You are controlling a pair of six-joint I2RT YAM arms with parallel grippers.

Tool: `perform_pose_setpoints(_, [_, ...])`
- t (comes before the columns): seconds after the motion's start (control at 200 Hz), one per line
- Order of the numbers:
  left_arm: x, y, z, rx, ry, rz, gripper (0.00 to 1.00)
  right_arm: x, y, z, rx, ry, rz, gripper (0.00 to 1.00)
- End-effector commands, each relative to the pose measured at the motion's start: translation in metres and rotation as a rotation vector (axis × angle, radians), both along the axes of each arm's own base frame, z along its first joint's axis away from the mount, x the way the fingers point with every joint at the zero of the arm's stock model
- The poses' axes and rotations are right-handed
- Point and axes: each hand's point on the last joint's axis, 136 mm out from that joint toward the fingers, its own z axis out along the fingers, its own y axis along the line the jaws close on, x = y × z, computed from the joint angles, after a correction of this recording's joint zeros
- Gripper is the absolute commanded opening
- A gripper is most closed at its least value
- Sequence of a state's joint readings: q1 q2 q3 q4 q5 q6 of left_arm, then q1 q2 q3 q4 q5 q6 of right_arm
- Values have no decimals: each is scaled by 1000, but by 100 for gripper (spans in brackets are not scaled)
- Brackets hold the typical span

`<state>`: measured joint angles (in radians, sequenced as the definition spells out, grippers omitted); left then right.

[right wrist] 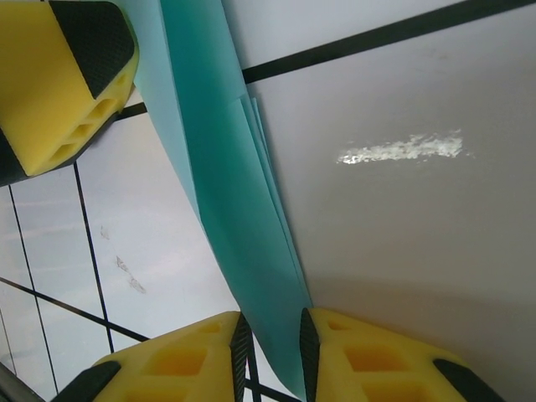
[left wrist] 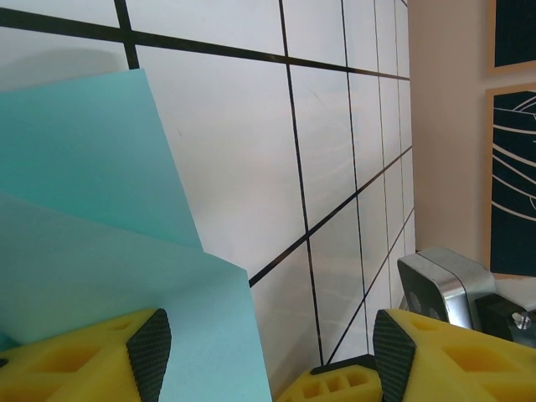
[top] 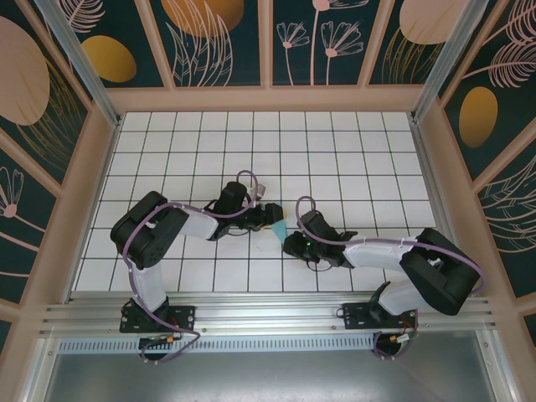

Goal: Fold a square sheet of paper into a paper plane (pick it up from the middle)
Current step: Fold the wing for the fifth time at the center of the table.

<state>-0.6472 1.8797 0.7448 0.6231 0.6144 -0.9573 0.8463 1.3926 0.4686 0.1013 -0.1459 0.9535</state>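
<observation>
Over the table, right end effector pinches folded paper

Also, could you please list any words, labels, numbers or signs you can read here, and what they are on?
None: the folded light cyan paper sheet is unmarked, the white gridded table bears only black lines, and the dark wall panels only plant drawings.

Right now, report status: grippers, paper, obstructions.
Left gripper open, folded paper partly inside its jaws. Right gripper shut on that paper. Grippers nearly tip to tip; no other obstruction seen.
</observation>
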Motion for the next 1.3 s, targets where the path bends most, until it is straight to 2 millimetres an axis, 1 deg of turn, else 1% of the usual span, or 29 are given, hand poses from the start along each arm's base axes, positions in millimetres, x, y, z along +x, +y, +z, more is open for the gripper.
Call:
perform_pose_setpoints(0.0, [-1,11,-42,121,31,26,68,1,-3,5,-56,-32,28,29])
perform_pose_setpoints(0.105, [-1,11,-43,122,33,26,68,7,-2,14,-74,-74,28,30])
perform_pose_setpoints(0.145, [-1,11,-43,122,33,24,68,9,-2,16,-73,-83,25,32])
perform_pose_setpoints(0.185, [-1,10,-42,121,32,25,68,10,-4,14,-86,-80,23,33])
perform_pose_setpoints(0.33, [0,9,-41,117,30,22,68,11,-7,5,-138,-71,31,34])
perform_pose_setpoints(0.43, [-1,9,-41,117,32,21,68,12,-3,4,-131,-75,44,34])
perform_pose_setpoints(0.621, [-1,9,-41,114,34,18,68,7,1,-8,-136,-43,76,34])
perform_pose_setpoints(0.676, [-1,9,-41,115,32,17,68,6,0,-9,-141,-38,71,33])
perform_pose_setpoints(0.786, [-1,9,-41,116,34,16,68,6,2,-3,-119,-51,79,34])
perform_pose_setpoints(0.951, [0,8,-41,116,34,16,68,0,10,0,-109,-60,144,32])
perform_pose_setpoints(1.001, [0,8,-41,116,34,16,68,-1,7,-3,-128,-55,143,31])
perform_pose_setpoints(1.081, [0,8,-41,115,35,15,68,-1,1,-8,-159,-47,128,26])
perform_pose_setpoints(1.296, [0,8,-41,114,34,16,67,-3,-1,-12,-125,-30,119,18])
